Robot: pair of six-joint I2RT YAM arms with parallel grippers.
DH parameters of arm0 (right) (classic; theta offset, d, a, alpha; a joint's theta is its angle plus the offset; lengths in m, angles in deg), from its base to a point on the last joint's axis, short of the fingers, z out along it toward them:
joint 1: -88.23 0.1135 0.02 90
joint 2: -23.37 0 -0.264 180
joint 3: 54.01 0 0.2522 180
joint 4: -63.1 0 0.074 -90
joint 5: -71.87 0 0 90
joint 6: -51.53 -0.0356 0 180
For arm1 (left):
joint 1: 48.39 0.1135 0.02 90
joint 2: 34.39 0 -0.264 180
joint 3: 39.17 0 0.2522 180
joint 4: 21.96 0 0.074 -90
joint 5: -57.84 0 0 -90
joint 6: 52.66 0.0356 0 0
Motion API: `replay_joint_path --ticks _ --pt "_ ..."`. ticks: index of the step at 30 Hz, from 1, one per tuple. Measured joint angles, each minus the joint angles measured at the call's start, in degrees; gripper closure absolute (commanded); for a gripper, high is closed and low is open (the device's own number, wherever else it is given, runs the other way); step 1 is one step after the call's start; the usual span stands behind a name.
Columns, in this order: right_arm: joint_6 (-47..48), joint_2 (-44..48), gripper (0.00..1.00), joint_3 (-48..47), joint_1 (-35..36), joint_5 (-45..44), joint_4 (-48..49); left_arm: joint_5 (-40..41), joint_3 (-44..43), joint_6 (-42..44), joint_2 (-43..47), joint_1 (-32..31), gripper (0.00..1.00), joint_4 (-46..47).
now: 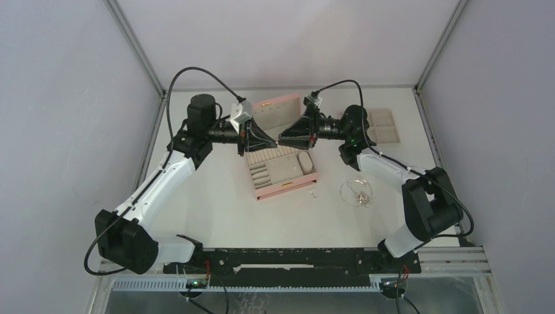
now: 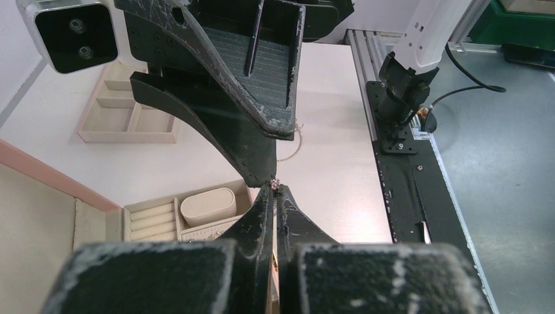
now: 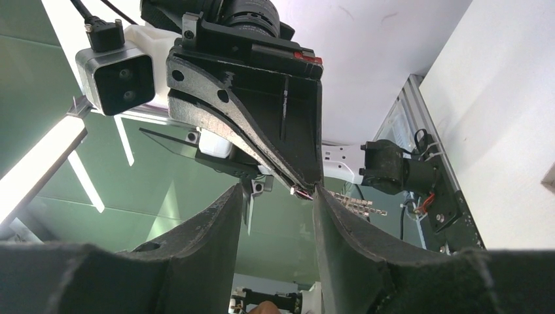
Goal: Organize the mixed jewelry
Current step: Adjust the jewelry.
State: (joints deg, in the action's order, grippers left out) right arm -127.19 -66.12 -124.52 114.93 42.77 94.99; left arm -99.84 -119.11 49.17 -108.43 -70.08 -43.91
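Left gripper (image 2: 273, 191) is fully closed, its fingertips pinching a tiny silver piece (image 2: 275, 184) in the air above the open pink box (image 1: 288, 187). Right gripper (image 3: 278, 191) meets it tip to tip over the box, jaws well apart and holding nothing. One of its fingers (image 2: 252, 147) reaches right up to the piece; whether they touch cannot be told. Thin chain necklace (image 1: 356, 191) lies looped on the table (image 1: 216, 209) to the right of the box. Loose bits (image 1: 313, 192) lie just beside the box's front right corner. Beige tray (image 1: 385, 125) sits behind and right of the box.
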Motion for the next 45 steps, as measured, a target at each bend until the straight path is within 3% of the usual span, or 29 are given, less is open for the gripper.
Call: replay_joint_path --ticks 21,31,45 --pt "-0.24 0.0 0.49 0.0 -0.48 0.72 0.02 -0.04 0.0 0.0 -0.52 0.02 1.0 -0.04" --pt "0.42 0.0 0.64 0.0 -0.46 0.76 -0.7 -0.04 0.0 -0.02 -0.52 0.13 1.0 -0.07" --pt "0.94 -0.44 0.7 0.0 0.76 1.31 -1.77 0.07 0.0 -0.04 -0.52 0.22 1.0 -0.33"
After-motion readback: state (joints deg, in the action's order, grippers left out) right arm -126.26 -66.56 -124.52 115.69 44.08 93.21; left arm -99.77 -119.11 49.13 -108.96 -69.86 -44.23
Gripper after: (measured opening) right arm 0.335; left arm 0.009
